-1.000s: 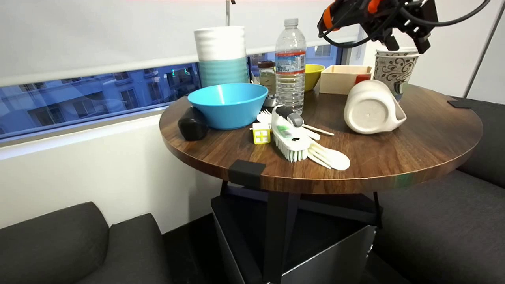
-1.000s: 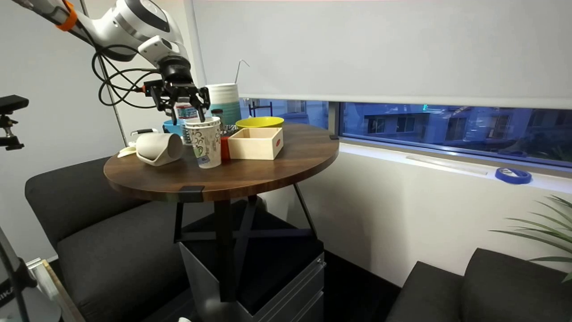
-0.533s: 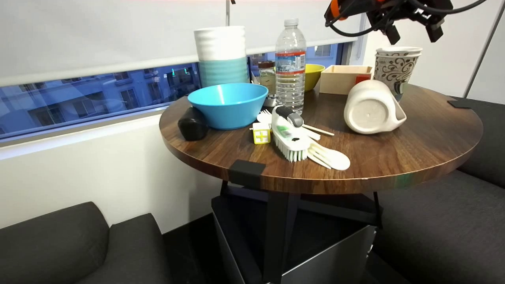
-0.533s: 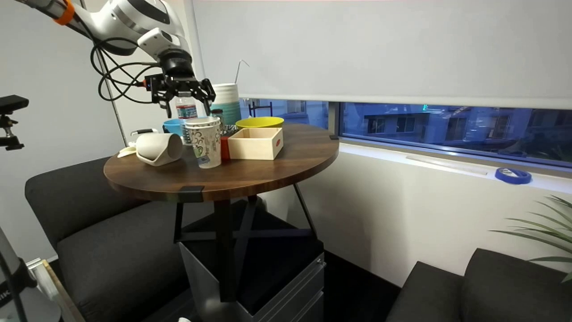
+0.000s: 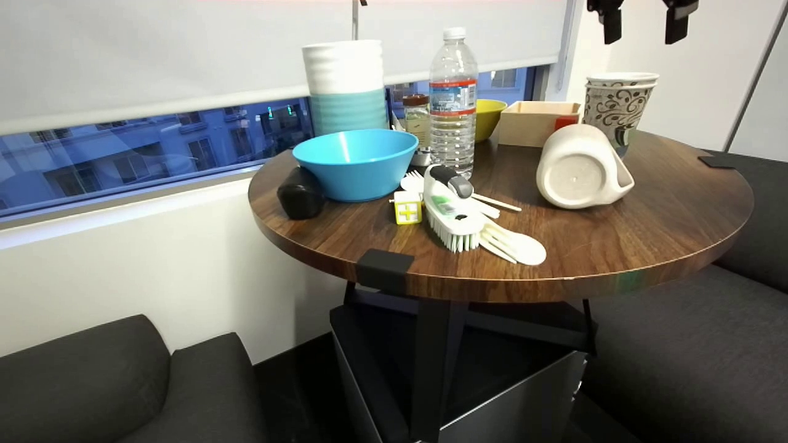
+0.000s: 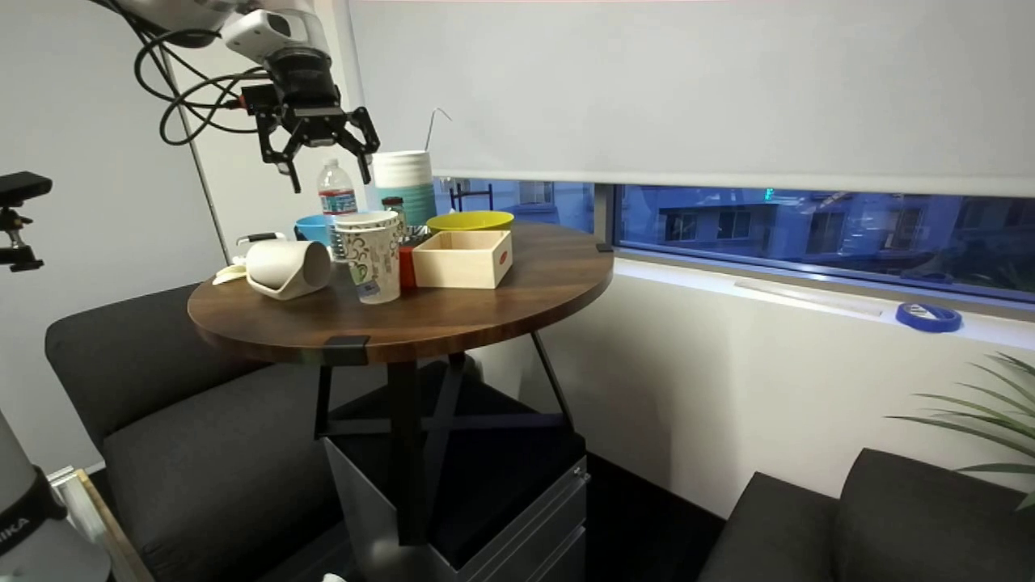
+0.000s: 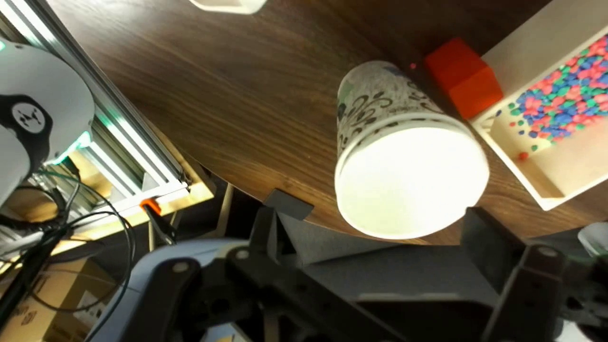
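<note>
My gripper [image 5: 644,29] is open, with nothing between its fingers. It hangs above a stack of patterned paper cups [image 5: 617,117] and apart from it. In an exterior view the gripper [image 6: 331,182] points down, above the cups [image 6: 373,267]. In the wrist view the fingers [image 7: 370,222] spread at the bottom, and the upright cups [image 7: 413,183] stand open toward the camera, with a bright white inside. A cream pitcher [image 5: 578,169] lies on its side beside the cups. A light wooden box [image 6: 462,260] stands on their other side, holding small coloured pieces [image 7: 565,99].
A red block [image 7: 463,78] sits between cups and box. A water bottle [image 5: 454,104], blue bowl [image 5: 357,169], yellow bowl [image 6: 471,221], white-teal canister [image 5: 346,86], jar [image 5: 417,120], scrub brush [image 5: 452,212] and plastic cutlery [image 5: 523,247] share the round wooden table [image 5: 615,252].
My gripper has risen from close above the cups to well above them and now hangs straighter. The fingertips look wider apart than one second ago. The table's things have not moved.
</note>
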Controlling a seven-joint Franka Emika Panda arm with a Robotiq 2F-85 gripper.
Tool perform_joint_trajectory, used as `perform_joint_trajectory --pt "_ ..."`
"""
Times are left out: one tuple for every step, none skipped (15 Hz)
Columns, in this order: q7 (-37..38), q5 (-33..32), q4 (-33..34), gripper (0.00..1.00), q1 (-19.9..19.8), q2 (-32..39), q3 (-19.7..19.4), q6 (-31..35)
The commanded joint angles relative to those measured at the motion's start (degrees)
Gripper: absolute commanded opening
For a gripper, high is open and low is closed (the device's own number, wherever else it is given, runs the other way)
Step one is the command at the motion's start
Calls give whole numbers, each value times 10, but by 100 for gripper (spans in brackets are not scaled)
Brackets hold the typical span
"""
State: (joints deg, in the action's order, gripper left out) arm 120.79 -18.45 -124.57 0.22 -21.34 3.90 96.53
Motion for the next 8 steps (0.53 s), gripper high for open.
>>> perform_joint_trajectory --pt "-34 96 -67 100 -1 -63 -22 57" --pt "-46 123 -81 100 -1 -69 -26 73" --pt "-62 151 -94 100 0 -75 -29 89" --pt "-79 178 -106 100 1 -80 -31 105" --pt "-97 205 -119 100 2 -84 -33 120" --pt "-119 231 -130 100 3 -87 -35 136" --pt "-141 238 -140 100 1 -86 -31 145" --pt "-111 212 -106 100 -19 -64 -13 113"
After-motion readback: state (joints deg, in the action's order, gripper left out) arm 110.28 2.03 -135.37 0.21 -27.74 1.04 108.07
